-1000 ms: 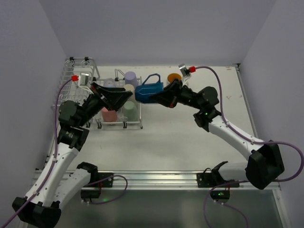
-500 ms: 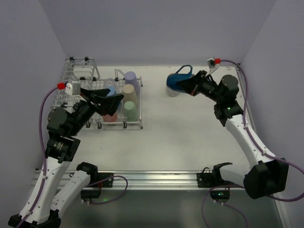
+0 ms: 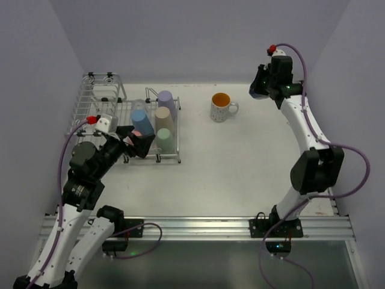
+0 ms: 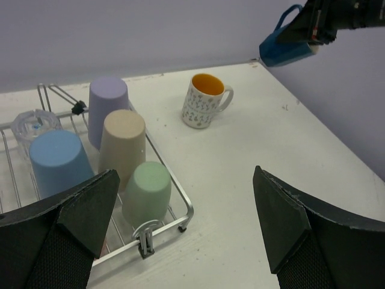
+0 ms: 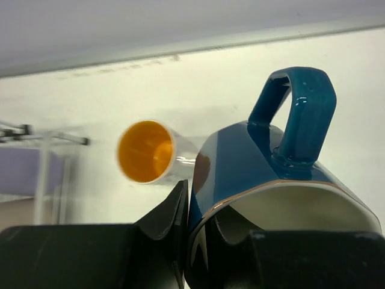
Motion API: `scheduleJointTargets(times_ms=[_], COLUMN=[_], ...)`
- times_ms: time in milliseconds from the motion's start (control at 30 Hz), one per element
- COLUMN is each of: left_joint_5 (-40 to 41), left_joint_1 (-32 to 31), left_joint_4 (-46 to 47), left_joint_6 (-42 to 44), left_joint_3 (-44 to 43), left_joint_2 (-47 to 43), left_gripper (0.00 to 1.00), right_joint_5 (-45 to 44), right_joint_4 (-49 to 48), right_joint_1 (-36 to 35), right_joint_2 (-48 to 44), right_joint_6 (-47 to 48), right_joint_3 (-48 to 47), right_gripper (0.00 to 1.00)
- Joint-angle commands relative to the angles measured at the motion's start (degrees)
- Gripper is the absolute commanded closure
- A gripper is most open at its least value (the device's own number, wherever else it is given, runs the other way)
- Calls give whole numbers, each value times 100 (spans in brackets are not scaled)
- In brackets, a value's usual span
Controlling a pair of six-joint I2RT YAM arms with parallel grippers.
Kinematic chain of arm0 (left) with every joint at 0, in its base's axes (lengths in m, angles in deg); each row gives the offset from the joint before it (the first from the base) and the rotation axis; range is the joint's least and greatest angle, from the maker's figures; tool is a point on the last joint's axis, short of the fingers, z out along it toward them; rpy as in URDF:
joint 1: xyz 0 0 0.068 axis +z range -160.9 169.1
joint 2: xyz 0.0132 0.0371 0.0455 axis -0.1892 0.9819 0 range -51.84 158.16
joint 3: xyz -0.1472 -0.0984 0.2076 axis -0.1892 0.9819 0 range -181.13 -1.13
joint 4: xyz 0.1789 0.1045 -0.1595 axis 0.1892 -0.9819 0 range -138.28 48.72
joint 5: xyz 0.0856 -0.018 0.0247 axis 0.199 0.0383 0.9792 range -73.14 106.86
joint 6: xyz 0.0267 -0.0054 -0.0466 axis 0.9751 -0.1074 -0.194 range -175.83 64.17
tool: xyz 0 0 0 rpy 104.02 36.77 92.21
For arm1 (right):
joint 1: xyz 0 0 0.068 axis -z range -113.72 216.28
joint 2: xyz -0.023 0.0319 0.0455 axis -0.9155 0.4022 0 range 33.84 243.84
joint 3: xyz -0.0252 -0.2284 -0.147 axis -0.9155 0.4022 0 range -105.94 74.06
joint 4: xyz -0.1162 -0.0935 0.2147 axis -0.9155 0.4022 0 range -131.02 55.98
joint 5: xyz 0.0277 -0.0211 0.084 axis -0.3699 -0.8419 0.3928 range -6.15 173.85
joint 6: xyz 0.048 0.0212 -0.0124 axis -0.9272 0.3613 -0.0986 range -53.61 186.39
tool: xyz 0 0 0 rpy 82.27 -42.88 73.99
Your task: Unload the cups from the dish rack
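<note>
The dish rack [image 3: 96,114] stands at the far left with upside-down tumblers in its tray: blue [image 3: 139,120], lilac [image 3: 166,100], beige [image 3: 162,117] and mint [image 3: 164,138]. They show in the left wrist view as blue [image 4: 57,162], lilac [image 4: 108,107], beige [image 4: 122,143] and mint [image 4: 147,191]. My left gripper [image 3: 142,145] is open and empty, above the rack's near right corner [image 4: 180,205]. The white speckled orange-lined mug [image 3: 221,107] stands upright on the table. My right gripper [image 3: 260,86] is shut on the dark blue mug [image 5: 271,162], held in the air at the far right.
A clear glass [image 4: 35,123] sits in the rack behind the blue tumbler. The rack's tall basket section [image 3: 99,90] is at the far left corner. Grey walls close in the table at the back and on both sides.
My right arm has carried the dark blue mug from beside the rack to the far right and lowered it. My left gripper has drawn back off the tumblers toward the near left.
</note>
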Motion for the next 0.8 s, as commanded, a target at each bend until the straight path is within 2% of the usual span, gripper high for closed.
scheduleJointTargets(times_ms=[0, 67, 233, 467, 767], left_joint_5=[-184, -237, 105, 414, 501], left_joint_1=[-4, -30, -460, -794, -821], left_joint_4=[-26, 114, 10, -96, -104], left_joint_6=[343, 325, 501, 554, 554], left_joint_3=[236, 472, 596, 614, 632], left_joint_2=[29, -32, -41, -24, -15], left_gripper=[0, 0, 0, 0, 0], right_joint_5=[-828, -996, -1120, -733, -627], right_joint_4=[902, 1367, 1975, 2072, 2099], right_joint_1=[33, 32, 41, 41, 41], right_joint_2=[924, 1608, 2630, 3378, 3643], right_joint_6=[710, 886, 1010, 974, 1036], right_joint_3=[-1406, -1901, -3054, -3213, -3143], right_gripper=[100, 100, 100, 100, 100])
